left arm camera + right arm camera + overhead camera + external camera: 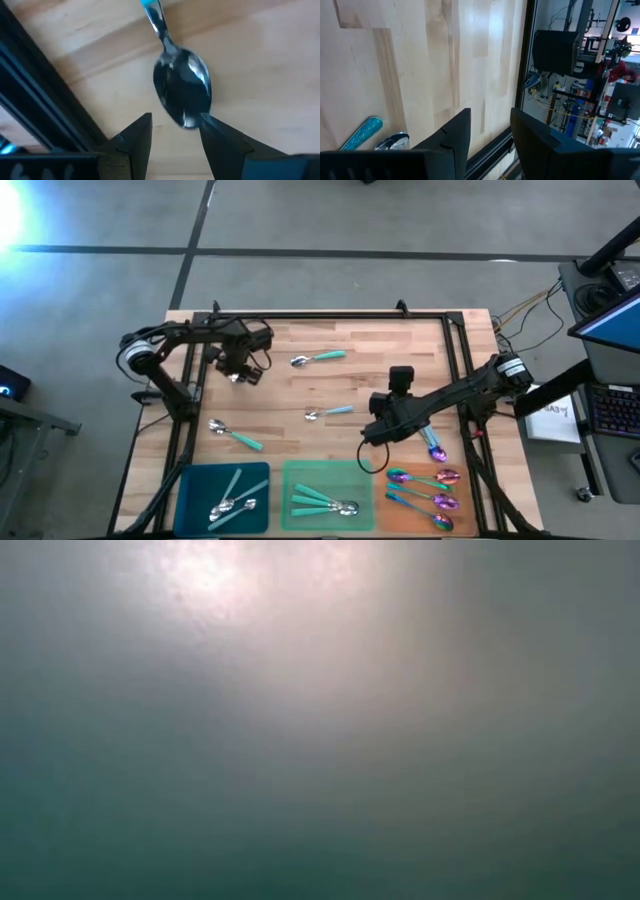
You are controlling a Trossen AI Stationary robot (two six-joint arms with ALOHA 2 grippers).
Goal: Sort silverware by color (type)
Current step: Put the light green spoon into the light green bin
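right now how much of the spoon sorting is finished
Over halfway, by the look of it. Done: spoons lie in the blue tray, green tray and orange tray. In hand: nothing is gripped; the left gripper, jaws open, hovers at a spoon's bowl. The right gripper is empty, mid-table. Left: four teal-handled spoons on bare wood, and a purple spoon beside the orange tray.

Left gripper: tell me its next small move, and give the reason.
Probably ease the left gripper forward and down so its open fingers straddle the spoon before closing. The left wrist view shows the bowl just beyond the fingertips, lying on the table, not yet between them.
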